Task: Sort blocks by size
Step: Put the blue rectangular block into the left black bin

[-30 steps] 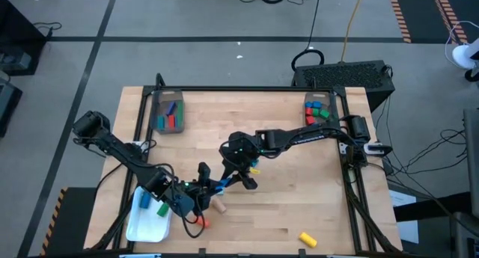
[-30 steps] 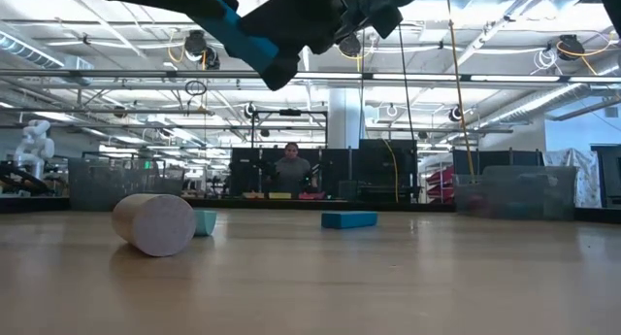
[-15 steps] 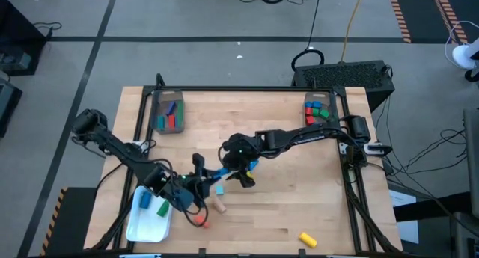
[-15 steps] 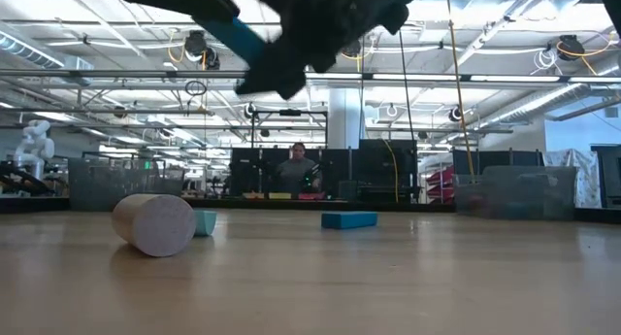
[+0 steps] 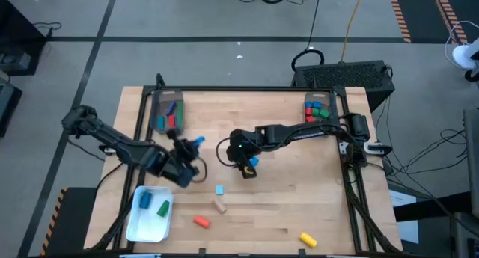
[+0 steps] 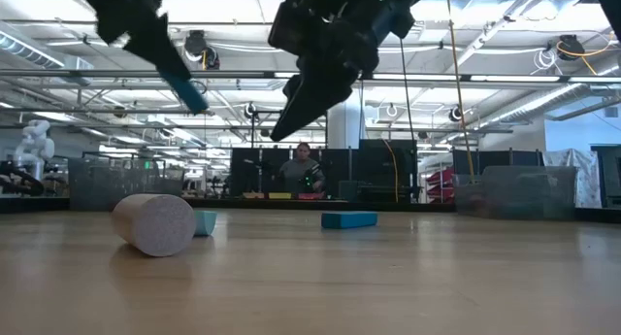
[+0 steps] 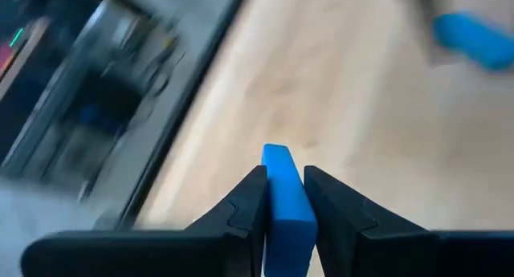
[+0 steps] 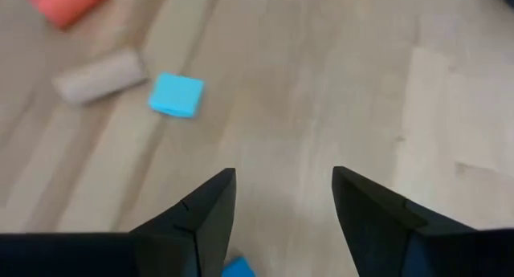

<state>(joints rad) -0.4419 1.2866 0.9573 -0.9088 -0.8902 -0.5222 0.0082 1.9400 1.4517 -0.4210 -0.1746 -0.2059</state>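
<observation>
One handoff done: our left tool [image 5: 191,143] is now clamped on the blue bar [image 7: 283,198] and has swung away toward the back-left bin [image 5: 168,113], carrying it above the surface [image 5: 284,206]. Our right tool [image 8: 283,198] has let go, fingers apart and empty at mid-surface, so we judge binning comes next.

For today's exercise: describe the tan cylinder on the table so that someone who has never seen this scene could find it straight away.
Start from the white tray at the near left corner of the wooden table, then look right along the near part of the tabletop. The tan cylinder lies on its side between a small light blue cube and an orange block. It alone there is round and uncoloured.
</observation>
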